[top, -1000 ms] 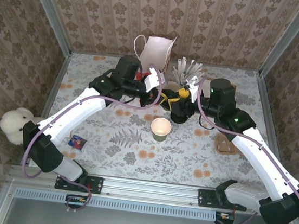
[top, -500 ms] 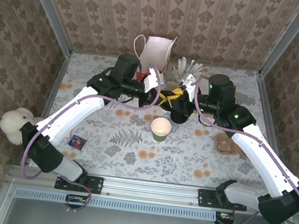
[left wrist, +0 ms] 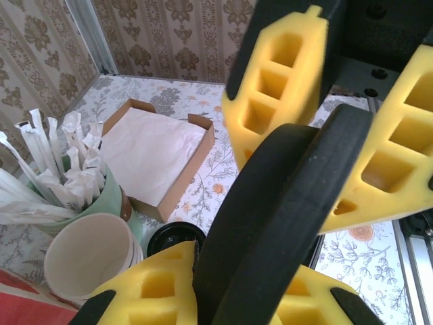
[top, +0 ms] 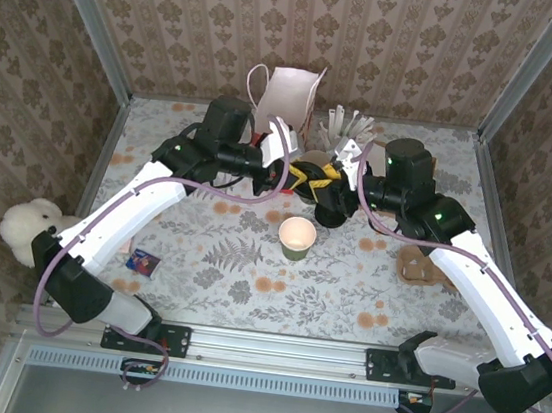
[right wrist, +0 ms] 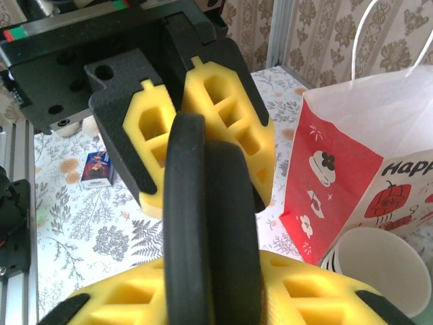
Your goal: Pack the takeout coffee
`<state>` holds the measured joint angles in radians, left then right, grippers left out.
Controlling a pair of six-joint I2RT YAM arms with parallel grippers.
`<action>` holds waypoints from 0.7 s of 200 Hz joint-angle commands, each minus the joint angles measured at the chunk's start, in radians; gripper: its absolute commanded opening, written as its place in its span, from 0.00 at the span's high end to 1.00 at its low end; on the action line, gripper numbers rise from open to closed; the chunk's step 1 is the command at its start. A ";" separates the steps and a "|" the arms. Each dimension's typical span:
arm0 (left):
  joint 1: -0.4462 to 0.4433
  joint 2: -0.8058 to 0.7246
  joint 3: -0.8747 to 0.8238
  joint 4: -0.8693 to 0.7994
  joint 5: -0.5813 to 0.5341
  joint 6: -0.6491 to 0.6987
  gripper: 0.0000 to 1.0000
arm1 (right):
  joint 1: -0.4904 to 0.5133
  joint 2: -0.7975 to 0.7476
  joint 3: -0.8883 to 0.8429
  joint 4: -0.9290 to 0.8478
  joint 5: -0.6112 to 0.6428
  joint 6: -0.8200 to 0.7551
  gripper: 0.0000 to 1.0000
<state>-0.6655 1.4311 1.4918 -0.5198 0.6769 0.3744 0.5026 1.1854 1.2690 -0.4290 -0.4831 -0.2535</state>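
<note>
The takeout coffee (top: pixel 297 237), a small green paper cup with a cream inside, stands upright and alone on the table, in front of both grippers. Above it, at mid-table, my two grippers meet tip to tip. My left gripper (top: pixel 298 175) (left wrist: pixel 237 291) is shut on the edge of a flat black disc (left wrist: pixel 284 203) (right wrist: pixel 203 203). My right gripper (top: pixel 333 176) (right wrist: pixel 210 298) holds the same black piece from the other side, yellow pads against it. In the right wrist view the piece looks like two discs pressed together.
A red-and-white gift bag (top: pixel 292 96) (right wrist: pixel 345 156) stands open at the back. Beside it are a green cup of wrapped sticks (top: pixel 345 134) (left wrist: pixel 74 189) and a white paper cup (left wrist: pixel 88 254). A black lid (left wrist: pixel 174 238) lies on the table; a cardboard box (left wrist: pixel 159 152), right. A plush toy (top: pixel 26 228) sits far left.
My right gripper has closed in on the black disc. The left arm has drawn back a little. The coffee cup has not moved.
</note>
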 commanded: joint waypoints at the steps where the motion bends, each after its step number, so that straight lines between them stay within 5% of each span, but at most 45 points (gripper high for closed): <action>1: 0.004 -0.038 -0.015 0.015 0.050 -0.011 0.97 | -0.002 -0.007 0.015 0.003 0.025 -0.001 0.74; 140: 0.004 -0.008 0.030 -0.045 0.089 0.022 0.94 | 0.011 0.031 0.025 0.093 -0.061 0.068 0.86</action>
<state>-0.6479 1.4296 1.4960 -0.5396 0.6781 0.3759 0.5068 1.2186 1.2903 -0.4141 -0.5095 -0.2054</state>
